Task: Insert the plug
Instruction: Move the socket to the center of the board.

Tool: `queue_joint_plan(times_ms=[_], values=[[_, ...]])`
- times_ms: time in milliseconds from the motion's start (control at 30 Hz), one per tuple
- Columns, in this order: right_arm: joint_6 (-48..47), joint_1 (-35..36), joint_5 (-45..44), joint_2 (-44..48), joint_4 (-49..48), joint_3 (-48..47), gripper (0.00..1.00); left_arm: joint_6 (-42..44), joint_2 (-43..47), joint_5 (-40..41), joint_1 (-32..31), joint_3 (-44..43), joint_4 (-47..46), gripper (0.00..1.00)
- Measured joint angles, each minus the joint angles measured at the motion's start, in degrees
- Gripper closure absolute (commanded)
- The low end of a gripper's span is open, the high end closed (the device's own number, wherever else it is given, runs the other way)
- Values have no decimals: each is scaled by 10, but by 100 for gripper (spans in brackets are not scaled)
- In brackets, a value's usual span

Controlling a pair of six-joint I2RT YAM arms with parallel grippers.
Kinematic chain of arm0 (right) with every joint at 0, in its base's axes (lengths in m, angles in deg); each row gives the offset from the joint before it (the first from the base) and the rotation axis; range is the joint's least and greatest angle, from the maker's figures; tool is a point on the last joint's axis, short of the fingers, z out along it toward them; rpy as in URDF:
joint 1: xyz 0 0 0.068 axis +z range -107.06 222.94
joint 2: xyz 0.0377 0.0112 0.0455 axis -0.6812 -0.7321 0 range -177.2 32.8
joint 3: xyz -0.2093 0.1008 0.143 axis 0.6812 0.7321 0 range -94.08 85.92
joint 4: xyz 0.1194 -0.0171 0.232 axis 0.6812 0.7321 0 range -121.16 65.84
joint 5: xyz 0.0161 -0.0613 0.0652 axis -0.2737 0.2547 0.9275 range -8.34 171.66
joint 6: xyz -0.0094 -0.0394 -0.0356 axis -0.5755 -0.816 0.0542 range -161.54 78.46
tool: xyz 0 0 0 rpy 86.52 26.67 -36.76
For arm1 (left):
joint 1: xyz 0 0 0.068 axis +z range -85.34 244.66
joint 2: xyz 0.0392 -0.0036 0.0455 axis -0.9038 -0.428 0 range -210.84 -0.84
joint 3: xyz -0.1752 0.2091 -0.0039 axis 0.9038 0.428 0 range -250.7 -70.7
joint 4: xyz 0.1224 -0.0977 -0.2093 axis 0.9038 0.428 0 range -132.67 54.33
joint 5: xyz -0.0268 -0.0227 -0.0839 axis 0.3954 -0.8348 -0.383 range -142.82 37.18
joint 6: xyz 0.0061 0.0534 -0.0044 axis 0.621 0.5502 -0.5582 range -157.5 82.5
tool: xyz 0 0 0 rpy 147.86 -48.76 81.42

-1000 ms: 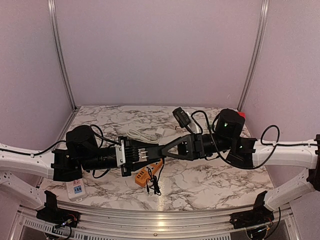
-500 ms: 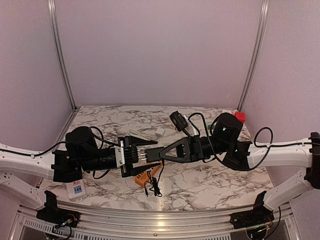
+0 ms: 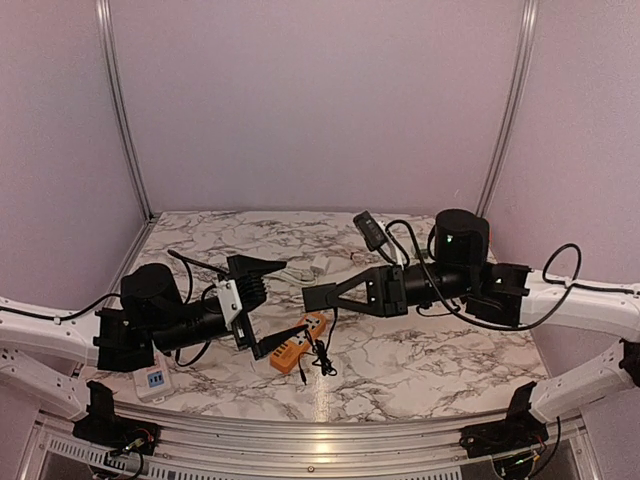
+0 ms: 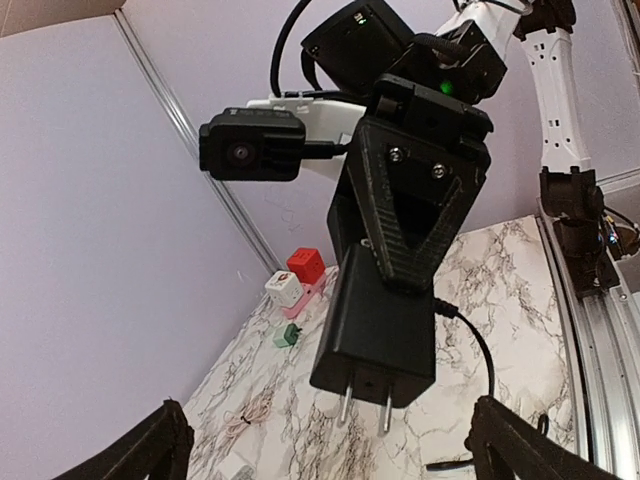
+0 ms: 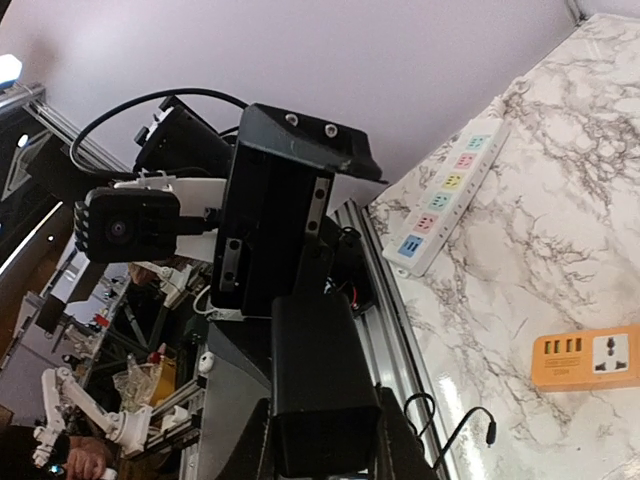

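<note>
The plug is a black adapter block with two metal prongs and a thin black cord. My right gripper is shut on it and holds it in the air, prongs towards the left arm. In the right wrist view the plug sits clamped between the two fingers. My left gripper stands wide open just left of the plug, touching nothing; its fingertips flank the plug from below in the left wrist view. An orange socket block lies on the marble under the grippers.
A white power strip with coloured outlets lies near the left arm's base. A coiled white cable rests at mid-table. Red and white cube sockets and a small green adapter sit by the far right wall.
My left gripper has opened, let go of the plug and drawn back to the left. The right gripper closed on the plug and now carries it alone.
</note>
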Motion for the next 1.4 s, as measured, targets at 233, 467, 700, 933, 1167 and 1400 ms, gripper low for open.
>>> queue_joint_plan(times_ms=[233, 467, 700, 933, 1167, 1400], values=[[-148, -4, -157, 61, 183, -48, 100, -77, -1, 118, 0, 13, 1, 1], [-228, -5, -379, 116, 307, -57, 100, -157, -61, 206, 5, 2, 39, 1], [-259, -5, -526, 149, 368, -57, 100, -221, -129, 229, 8, -12, 114, 1], [-276, -5, -573, 157, 389, -65, 100, -270, -189, 226, 16, -46, 182, 2], [-295, -5, -611, 153, 398, -75, 100, -300, -232, 184, 30, -49, 211, 6], [-313, -5, -626, 156, 404, -76, 100, -317, -273, 143, 48, -57, 221, 11]])
